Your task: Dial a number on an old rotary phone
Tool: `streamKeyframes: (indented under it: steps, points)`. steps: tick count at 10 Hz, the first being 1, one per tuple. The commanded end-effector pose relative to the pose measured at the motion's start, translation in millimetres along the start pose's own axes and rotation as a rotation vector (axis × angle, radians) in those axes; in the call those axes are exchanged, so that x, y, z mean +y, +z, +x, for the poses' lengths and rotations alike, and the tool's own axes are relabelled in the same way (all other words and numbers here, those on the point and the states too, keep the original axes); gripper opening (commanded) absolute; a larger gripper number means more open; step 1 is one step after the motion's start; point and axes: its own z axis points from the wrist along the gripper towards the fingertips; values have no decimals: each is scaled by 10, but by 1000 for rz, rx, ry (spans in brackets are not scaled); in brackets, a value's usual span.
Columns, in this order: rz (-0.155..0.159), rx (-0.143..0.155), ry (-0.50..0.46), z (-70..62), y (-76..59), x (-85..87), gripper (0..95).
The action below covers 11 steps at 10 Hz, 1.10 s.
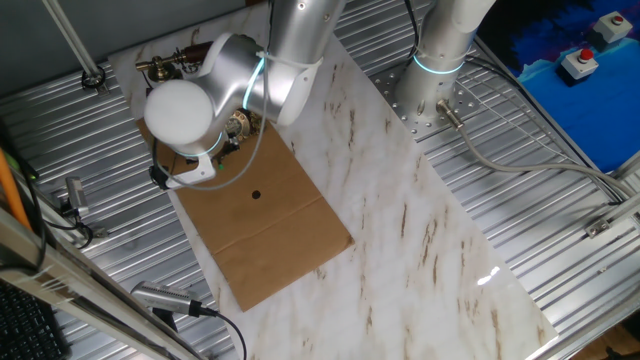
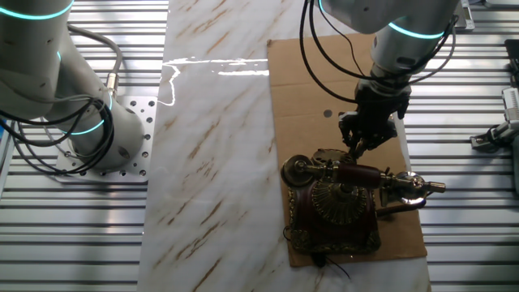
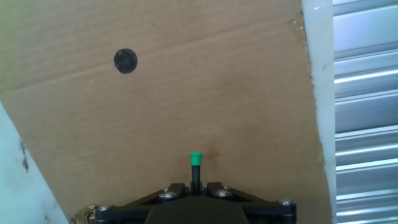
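An old rotary phone [image 2: 336, 204], dark red-brown with gold trim, sits at 1 end of a brown cardboard sheet [image 2: 316, 89] lying on a marble table [image 2: 211, 146]. Its brass-ended handset [image 2: 357, 175] rests across the top, above the round dial [image 2: 340, 199]. The gripper [image 2: 359, 146] hangs just beside the phone's handset side, its fingers closed on a thin black stick with a green tip [image 3: 196, 167]. A black dot [image 3: 125, 61] marks the cardboard farther from the phone.

Small dark red-brown rotary phone with gold trim [image 2: 336, 207] on brown cardboard sheet [image 2: 300, 97]; black gripper [image 2: 357, 146] low beside its handset side, over bare cardboard.
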Motion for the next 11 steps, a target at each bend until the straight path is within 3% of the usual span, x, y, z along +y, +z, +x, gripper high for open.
streamKeyframes:
  steps: [1,11]
  points:
    - [2,-5,7,9,12,-3,0]
    - [14,-16,9,14,60,2,0]
